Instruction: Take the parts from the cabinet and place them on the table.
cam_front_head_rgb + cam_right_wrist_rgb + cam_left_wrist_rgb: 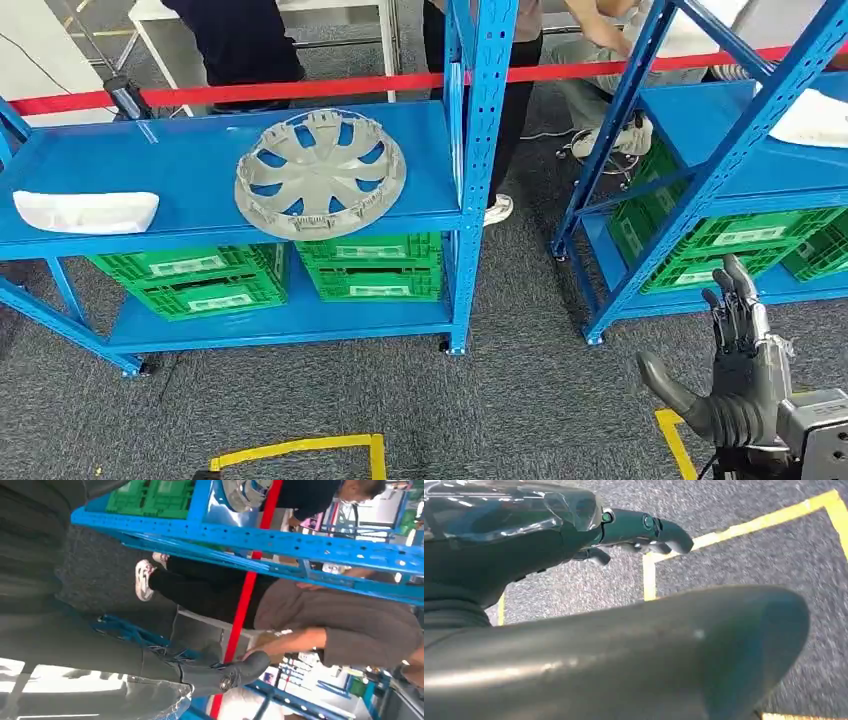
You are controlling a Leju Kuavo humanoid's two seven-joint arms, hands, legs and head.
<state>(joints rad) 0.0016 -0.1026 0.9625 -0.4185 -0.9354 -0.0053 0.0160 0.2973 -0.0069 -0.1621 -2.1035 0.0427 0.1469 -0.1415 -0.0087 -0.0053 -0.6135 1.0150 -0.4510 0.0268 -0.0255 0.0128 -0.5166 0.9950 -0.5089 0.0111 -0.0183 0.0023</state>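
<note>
A silver wheel cover [320, 172] lies flat on the upper shelf of the blue cabinet [190, 160], near its right post. A white moulded part [85, 210] lies at that shelf's left front. Another white part [815, 118] lies on the second blue rack [700, 120] at the right. My right hand [738, 380] is raised low at the right, fingers straight and apart, holding nothing, well short of both racks. In the right wrist view the right hand [100, 645] faces the rack and people. My left hand [524, 555] hangs over the carpet, fingers [644, 527] stretched out, holding nothing.
Green crates [370, 265] fill the lower shelves of both racks. A red barrier tape [300, 90] runs behind the racks, with people [240, 40] standing and crouching beyond it. Yellow floor tape [300, 447] marks the grey carpet in front of me.
</note>
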